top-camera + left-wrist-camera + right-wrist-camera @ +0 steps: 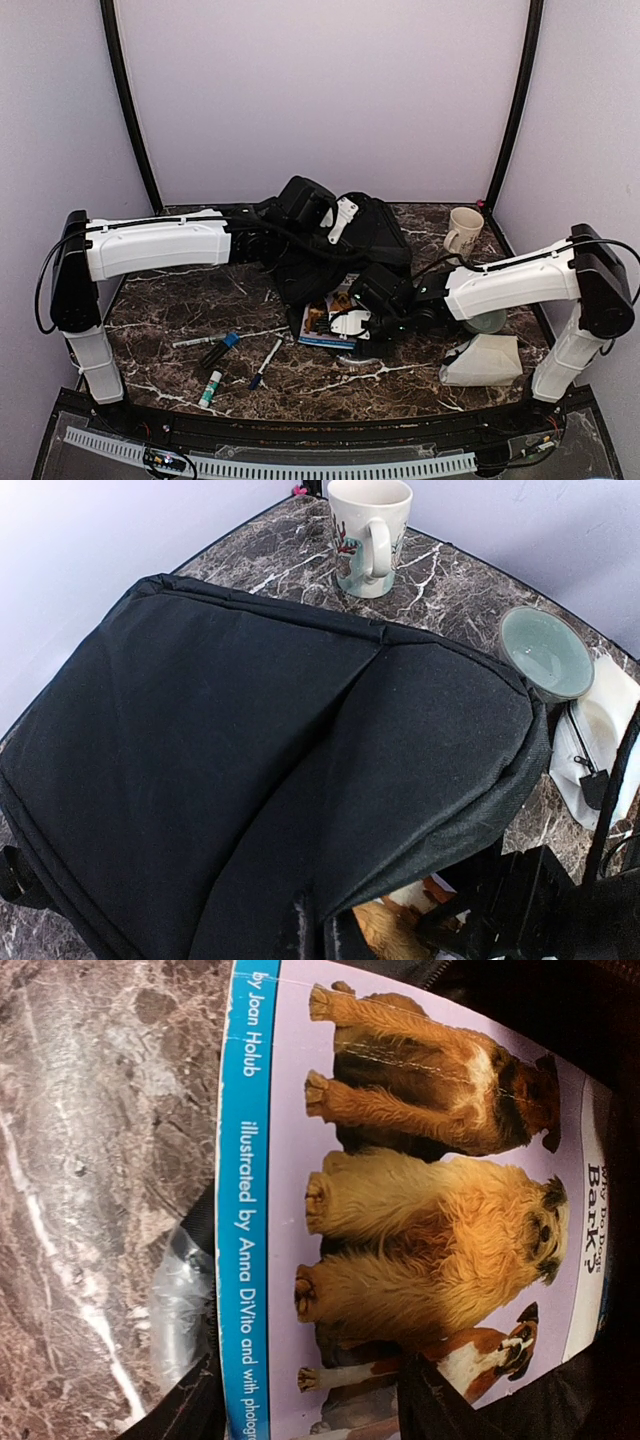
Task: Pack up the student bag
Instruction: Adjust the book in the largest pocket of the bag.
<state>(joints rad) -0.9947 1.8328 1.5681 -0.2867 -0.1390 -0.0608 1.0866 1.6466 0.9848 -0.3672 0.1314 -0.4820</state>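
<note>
So the bag (375, 235) sits mid-back on the worktop (180, 300), left claw (338, 228) apparently propping its mouth up so right claw (345, 325) can feed the book (400, 1210) in, though I can't tell either claw's grip.

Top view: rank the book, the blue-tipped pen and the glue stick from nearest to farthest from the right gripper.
1. Book: right at the right gripper, just on its left side.
2. Blue-tipped pen: lying further left, toward the arm bases.
3. Glue stick: farthest left of the three and closest to the arm bases.
</note>
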